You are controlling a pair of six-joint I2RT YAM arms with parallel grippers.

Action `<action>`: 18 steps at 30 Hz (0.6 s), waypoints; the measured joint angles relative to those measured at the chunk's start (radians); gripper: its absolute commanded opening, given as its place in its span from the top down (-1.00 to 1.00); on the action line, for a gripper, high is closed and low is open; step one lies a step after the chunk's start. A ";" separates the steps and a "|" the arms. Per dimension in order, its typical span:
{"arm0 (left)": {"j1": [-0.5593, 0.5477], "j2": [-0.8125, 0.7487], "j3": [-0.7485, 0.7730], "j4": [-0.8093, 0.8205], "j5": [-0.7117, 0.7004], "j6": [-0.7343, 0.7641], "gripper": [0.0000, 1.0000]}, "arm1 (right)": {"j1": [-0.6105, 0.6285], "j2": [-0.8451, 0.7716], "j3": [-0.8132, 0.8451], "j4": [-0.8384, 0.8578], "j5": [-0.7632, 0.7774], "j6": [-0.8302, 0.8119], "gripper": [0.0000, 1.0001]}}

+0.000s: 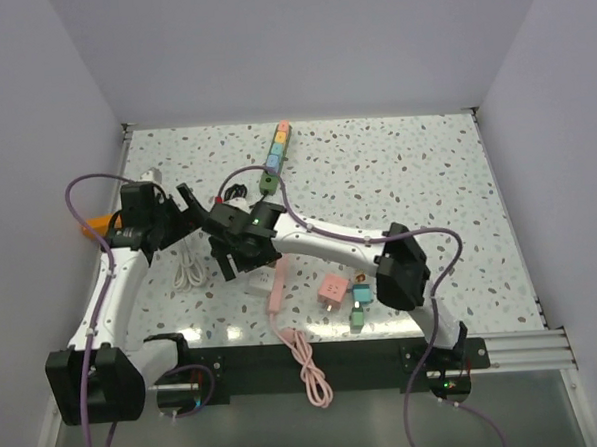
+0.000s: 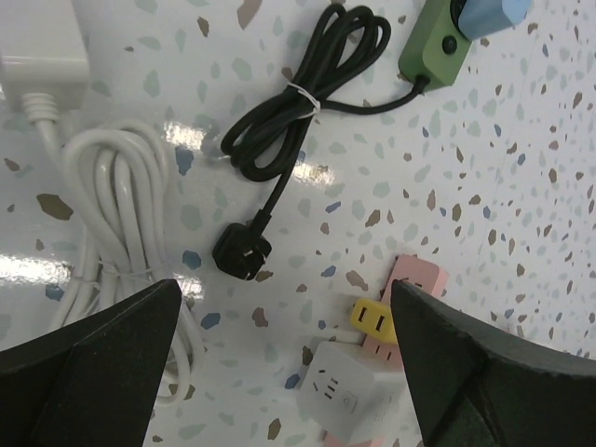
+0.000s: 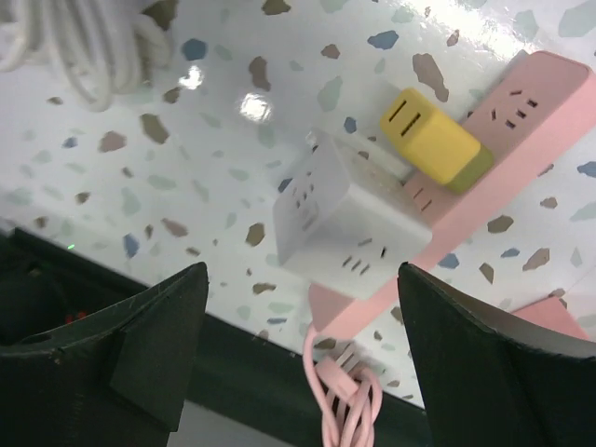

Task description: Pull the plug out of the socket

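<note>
Right jaws held apart over white cube plug [image 3: 349,219] seated in pink power strip [image 3: 521,112]; left jaws wide apart. Grasp judged pending: closing, then straight pull needed.

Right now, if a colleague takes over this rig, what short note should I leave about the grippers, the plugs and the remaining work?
Left gripper: open, empty, hovering near the black cord.
Right gripper: open, empty, above the white cube adapter.
Things: the adapter and a yellow plug sit side by side on the pink power strip.
Done: nothing appears pulled from this strip yet.
Left: close on a plug and pull it off; the left gripper could perhaps hold the strip down.
</note>
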 measured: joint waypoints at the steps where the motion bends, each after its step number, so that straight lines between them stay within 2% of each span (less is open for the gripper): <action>1: 0.000 -0.010 0.012 -0.009 -0.021 -0.013 -1.00 | 0.000 0.050 0.041 -0.027 0.016 -0.006 -0.72; 6: 0.000 -0.068 0.026 -0.046 -0.113 -0.065 -1.00 | 0.003 0.219 0.163 -0.136 0.066 -0.020 -0.67; 11: 0.000 -0.113 0.023 -0.066 -0.148 -0.084 -1.00 | 0.005 0.251 0.165 -0.181 0.093 -0.020 -0.46; 14: 0.000 -0.115 0.008 -0.066 -0.144 -0.090 -1.00 | 0.003 0.181 0.043 -0.113 0.095 -0.006 -0.09; 15: 0.001 -0.115 -0.003 -0.065 -0.138 -0.091 -1.00 | 0.001 0.127 -0.043 -0.064 0.092 0.003 0.01; 16: 0.001 -0.115 -0.016 -0.063 -0.129 -0.091 -1.00 | -0.003 0.076 -0.120 -0.027 0.083 0.009 0.24; 18: 0.002 -0.114 -0.045 -0.058 -0.095 -0.090 -0.99 | -0.014 -0.016 -0.270 0.048 0.049 0.024 0.43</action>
